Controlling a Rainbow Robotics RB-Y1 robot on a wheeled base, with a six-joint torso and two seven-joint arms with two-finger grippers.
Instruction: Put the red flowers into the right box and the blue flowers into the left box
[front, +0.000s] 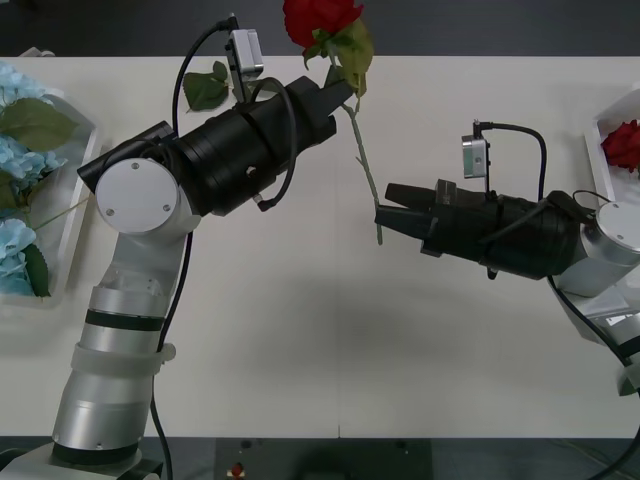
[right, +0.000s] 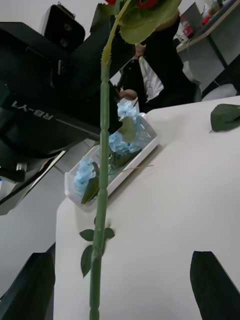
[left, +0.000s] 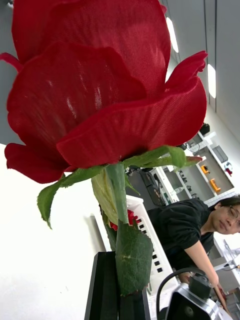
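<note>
While the red rose stands up over the far edge of the table, I have the left end effector clenched on its stem just under the head, among the leaves. My right end effector sits lower down that same stem, at its bottom end, fingers spread wide apart with the stem running between them, not gripped. Off to the left of the rose lies the left box with blue flowers in it; far to the rose's right, the right box holds another red flower. Several loose green leaves lie on the table close beside the left arm.
</note>
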